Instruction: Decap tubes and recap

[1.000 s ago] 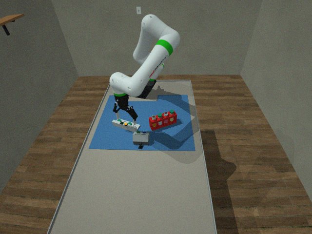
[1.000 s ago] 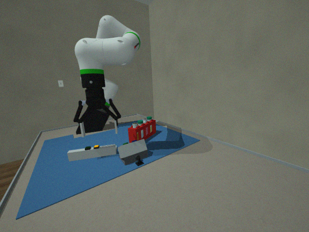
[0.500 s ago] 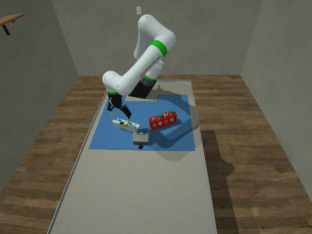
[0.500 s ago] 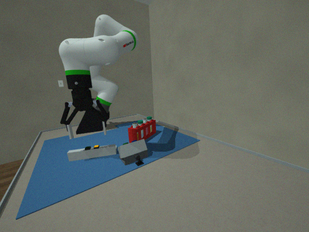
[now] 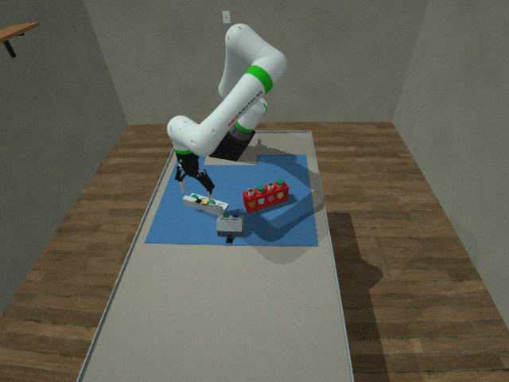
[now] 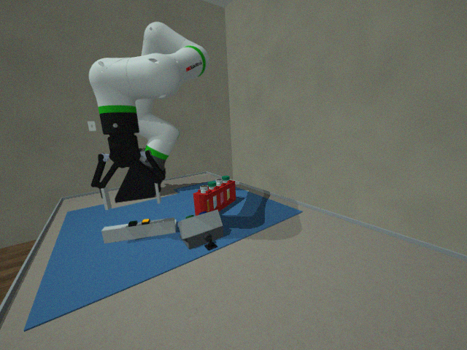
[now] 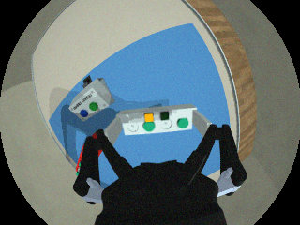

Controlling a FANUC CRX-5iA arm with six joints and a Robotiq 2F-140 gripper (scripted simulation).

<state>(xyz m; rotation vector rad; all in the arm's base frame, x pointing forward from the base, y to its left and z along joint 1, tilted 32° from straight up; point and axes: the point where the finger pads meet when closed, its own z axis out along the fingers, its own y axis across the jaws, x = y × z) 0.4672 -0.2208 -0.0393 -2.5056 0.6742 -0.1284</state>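
My gripper (image 5: 196, 191) is wide open and empty, hanging a little above the white cap tray (image 5: 205, 203). In the wrist view the tray (image 7: 157, 122) lies between my fingers, with a green cap (image 7: 149, 127) in one nest and a second green cap (image 7: 183, 123) in another. The nests beside them are empty. The amber lamp (image 7: 149, 116) is lit and the lamp next to it (image 7: 164, 115) is dark. The red decapping station (image 5: 266, 196) holds two capped tubes (image 5: 260, 188) (image 5: 280, 181) and two open tubes (image 5: 250, 190) (image 5: 270, 185).
The small grey key desk (image 5: 229, 224) stands in front of the tray, with a blue key (image 7: 84, 112) and a green key (image 7: 94, 107). Everything sits on a blue mat (image 5: 230, 205) on a rimmed table. The arm's base (image 5: 230, 146) is behind.
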